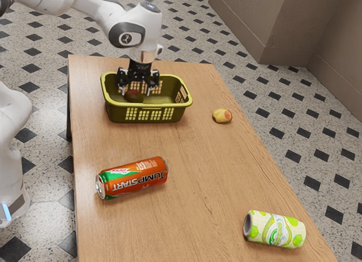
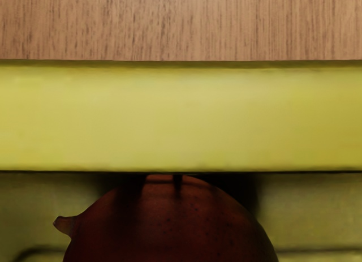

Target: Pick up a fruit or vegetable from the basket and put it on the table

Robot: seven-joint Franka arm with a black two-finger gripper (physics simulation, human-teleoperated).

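Observation:
The black gripper (image 1: 136,93) points down into the yellow-green basket (image 1: 119,114), its two fingers spread wide apart. Low between them lies a dark reddish-brown fruit (image 1: 133,96), inside the basket near its end at the exterior view's left. The fruit looks nearer to one finger, with a gap to the other. In the wrist view the round dark red fruit (image 2: 175,228) with a short stem is large, just under my hand, beside the basket's broad rim (image 2: 181,115). The lower part of the fruit is hidden.
On the wooden table (image 1: 198,160), a yellow and reddish fruit (image 1: 222,116) lies beyond the basket's end at the exterior view's right. An orange and green can (image 1: 133,177) and a pale green patterned can (image 1: 275,230) lie on their sides nearer the camera.

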